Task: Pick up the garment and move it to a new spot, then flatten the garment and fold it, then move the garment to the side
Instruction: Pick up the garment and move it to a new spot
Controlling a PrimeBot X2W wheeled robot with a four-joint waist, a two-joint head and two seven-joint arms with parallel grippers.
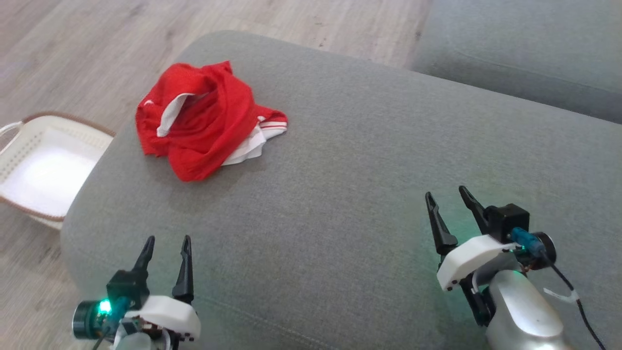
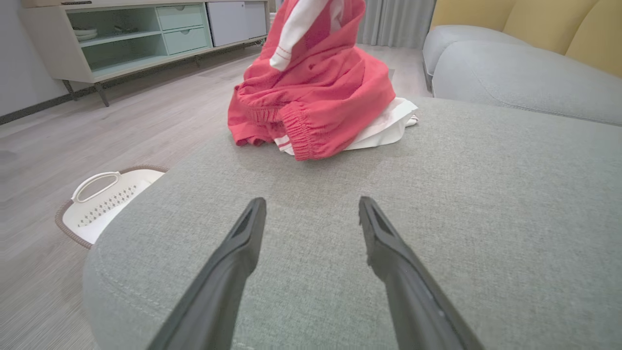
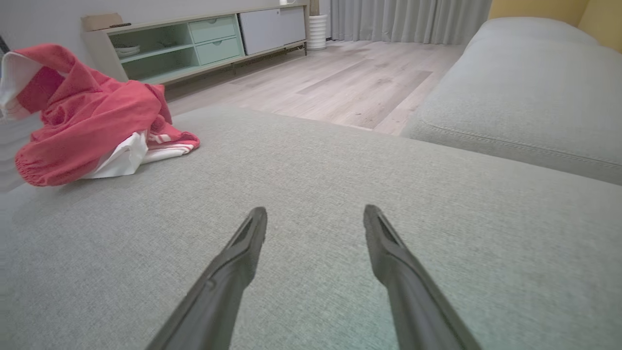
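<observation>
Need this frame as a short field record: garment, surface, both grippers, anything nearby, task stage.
garment: red and white garment, crumpled heap, far left part of the cushion
surface: grey sofa cushion
left: left gripper open, empty, apart from the garment
right: right gripper open, empty, over the cushion
nearby: white basket on the floor, left of the cushion
stage: garment not yet picked up
</observation>
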